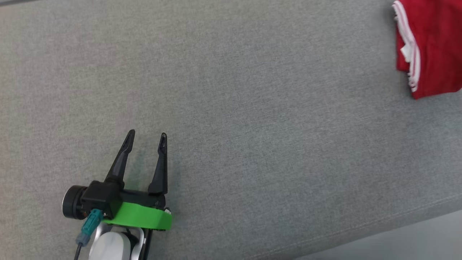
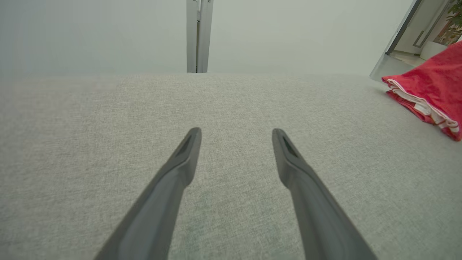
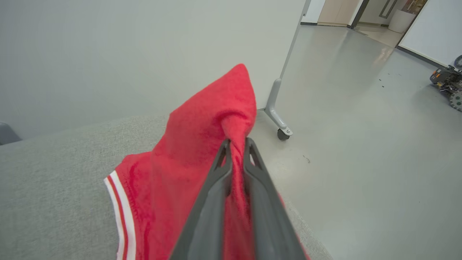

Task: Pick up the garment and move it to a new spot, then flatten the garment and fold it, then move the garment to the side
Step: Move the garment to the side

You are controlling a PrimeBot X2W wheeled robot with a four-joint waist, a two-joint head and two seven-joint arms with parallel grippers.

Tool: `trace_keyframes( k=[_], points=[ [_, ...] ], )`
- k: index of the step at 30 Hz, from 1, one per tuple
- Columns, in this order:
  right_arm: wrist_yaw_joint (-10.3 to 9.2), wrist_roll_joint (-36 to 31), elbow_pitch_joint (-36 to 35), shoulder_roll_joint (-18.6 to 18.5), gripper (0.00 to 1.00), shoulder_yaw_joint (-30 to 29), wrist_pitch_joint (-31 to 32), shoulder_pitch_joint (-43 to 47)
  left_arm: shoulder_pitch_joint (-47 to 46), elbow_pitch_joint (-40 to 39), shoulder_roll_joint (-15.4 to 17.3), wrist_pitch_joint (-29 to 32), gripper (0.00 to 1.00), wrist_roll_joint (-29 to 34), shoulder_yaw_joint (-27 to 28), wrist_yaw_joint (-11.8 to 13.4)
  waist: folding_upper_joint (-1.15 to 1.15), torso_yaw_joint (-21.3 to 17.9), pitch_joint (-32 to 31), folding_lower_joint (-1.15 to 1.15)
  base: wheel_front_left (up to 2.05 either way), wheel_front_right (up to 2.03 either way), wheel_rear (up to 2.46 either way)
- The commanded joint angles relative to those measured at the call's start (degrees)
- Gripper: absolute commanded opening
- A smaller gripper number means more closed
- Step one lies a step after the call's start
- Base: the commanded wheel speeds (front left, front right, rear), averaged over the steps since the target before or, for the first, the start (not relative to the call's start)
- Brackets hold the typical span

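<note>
The garment [image 1: 433, 47] is red cloth with white-striped trim, folded at the far right edge of the grey cushion, partly cut off by the head view's border. In the left wrist view the garment [image 2: 429, 90] lies far right. My right gripper [image 3: 236, 142] is shut on a pinched ridge of the garment [image 3: 202, 151], lifting it into a peak near the cushion's edge. My left gripper [image 1: 147, 136] rests open over bare fabric at the lower left, well away from the garment; its fingers [image 2: 187, 151] are spread with nothing between them.
The grey upholstered surface [image 1: 252, 108] spans the head view; its front seam and edge run along the lower right. Beyond the surface's edge is grey floor [image 3: 361, 126], a wheeled partition leg [image 3: 278, 119] and a small wheeled machine [image 3: 449, 81] far off.
</note>
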Motion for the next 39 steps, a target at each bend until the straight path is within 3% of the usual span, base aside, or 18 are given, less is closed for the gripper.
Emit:
trace_keyframes(
  k=[1, 4, 5, 6, 14, 22, 27, 33, 39],
  points=[
    [-0.11, -1.5, 1.1, -0.7, 0.0, -1.9, -0.2, -1.5, 0.2, 0.1, 0.2, 0.0, 1.0, 0.5, 0.5, -0.1, 0.0, 4.7, 5.8, 0.0, 0.0, 0.0, 0.0],
    [-0.11, -5.5, 2.7, -2.4, 0.0, -6.5, -1.2, -3.8, 0.8, -0.1, 0.2, 0.0, 1.0, 0.6, 0.9, -0.2, 0.0, 6.2, 6.9, 0.0, 0.0, 0.0, 0.0],
    [-0.11, -6.8, 2.9, -2.6, 0.22, -7.7, -1.6, -4.0, 0.9, -0.2, 0.2, 0.0, 1.0, 0.6, 1.0, -0.1, 0.0, 6.4, 7.0, 0.0, 0.0, 0.0, 0.0],
    [-0.11, -8.5, 3.1, -2.7, 1.0, -9.3, -2.1, -4.2, 1.0, -0.3, 0.2, 0.0, 1.0, 0.5, 1.3, 0.0, 0.0, 6.7, 7.2, 0.0, 0.0, 0.0, 0.0],
    [-0.11, -20.0, -0.3, 0.6, 1.0, -17.9, -5.6, -5.5, 2.0, -0.7, 0.2, 0.0, 1.0, 0.3, 2.5, 0.7, 0.0, 4.8, 5.9, 0.0, 0.0, 0.0, 0.0],
    [-0.11, -24.5, -4.2, 6.0, 1.0, -16.4, -7.8, -2.6, 3.1, -0.2, 0.2, 0.0, 1.0, -0.4, 3.2, 0.8, 0.0, 2.5, 0.6, 0.0, 0.0, 0.0, 0.0],
    [-0.11, -19.2, -14.0, 10.0, 1.0, -8.2, -8.1, 6.1, 5.7, -0.7, 0.2, 0.0, 1.0, -2.5, 4.3, 1.9, 0.0, 3.7, -5.6, 0.0, 0.0, 0.0, 0.0],
    [-0.11, -7.2, -30.8, 10.8, 1.0, 2.8, -8.1, 24.4, 10.7, -1.9, 0.2, 0.0, 1.0, -4.8, 5.8, 3.7, 0.0, 6.4, -12.6, 0.0, 0.0, 0.0, 0.0],
    [-0.11, -2.5, -44.4, 13.0, 1.0, 6.8, -8.1, 41.2, 14.8, -2.4, 0.2, 0.0, 1.0, -5.4, 6.0, 4.1, 0.0, 8.9, -17.4, 0.0, 0.0, 0.0, 0.0]
  ],
)
